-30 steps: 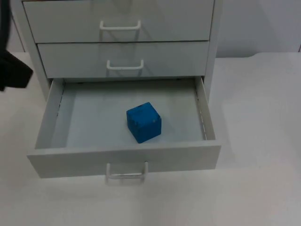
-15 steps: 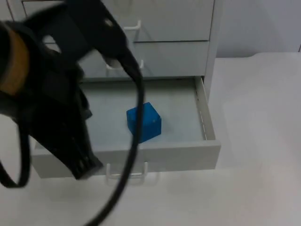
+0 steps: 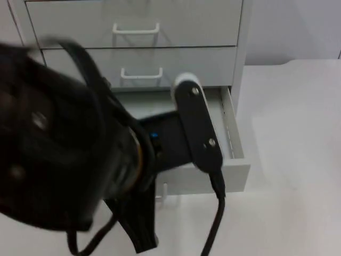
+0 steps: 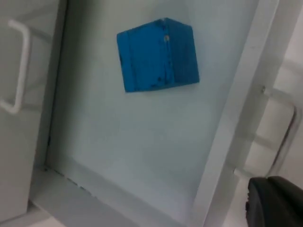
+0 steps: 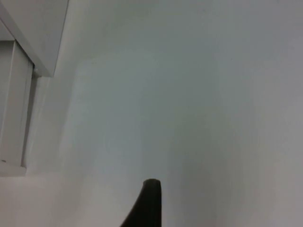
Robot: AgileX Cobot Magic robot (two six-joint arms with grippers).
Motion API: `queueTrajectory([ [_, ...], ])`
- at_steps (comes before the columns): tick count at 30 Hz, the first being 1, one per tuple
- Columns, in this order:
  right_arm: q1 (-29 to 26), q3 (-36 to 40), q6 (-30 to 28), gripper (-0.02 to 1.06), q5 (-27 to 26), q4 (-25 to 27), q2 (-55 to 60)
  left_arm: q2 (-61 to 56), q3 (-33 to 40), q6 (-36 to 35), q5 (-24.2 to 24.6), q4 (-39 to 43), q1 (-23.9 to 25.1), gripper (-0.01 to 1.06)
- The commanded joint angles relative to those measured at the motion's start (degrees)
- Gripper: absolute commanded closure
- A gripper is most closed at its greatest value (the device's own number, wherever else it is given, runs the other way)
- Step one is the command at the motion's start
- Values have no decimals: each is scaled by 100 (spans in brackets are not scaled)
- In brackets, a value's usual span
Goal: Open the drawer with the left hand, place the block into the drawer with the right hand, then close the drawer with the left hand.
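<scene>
Now the left arm has swung in over the open bottom drawer (image 3: pixel 234 160), its left gripper (image 4: pixel 274 201) near the drawer handle (image 4: pixel 284 137); its fingers are shut. The blue block (image 4: pixel 156 54) lies inside, so closing remains. The right gripper (image 5: pixel 147 203) waits over the table (image 5: pixel 189 94).

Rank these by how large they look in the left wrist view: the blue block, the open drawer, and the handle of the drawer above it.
1. The open drawer, by far the largest.
2. The blue block, lying on the drawer's floor.
3. The handle of the drawer above, thin and partly cut off, so its place is less sure.
</scene>
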Motion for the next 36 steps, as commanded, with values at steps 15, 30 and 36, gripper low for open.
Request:
queueTrajectory([
  [15,-31,8,17,24,-134,-101,-33,764,324,-2272,-589,2374,-21,105],
  [30,-31,8,132,24,-163,-113,-33,1220,723,-3266,-273,3235,-21,105],
  [36,-31,8,132,24,-163,-113,-33,1534,723,-3396,90,3235,-21,105],
])
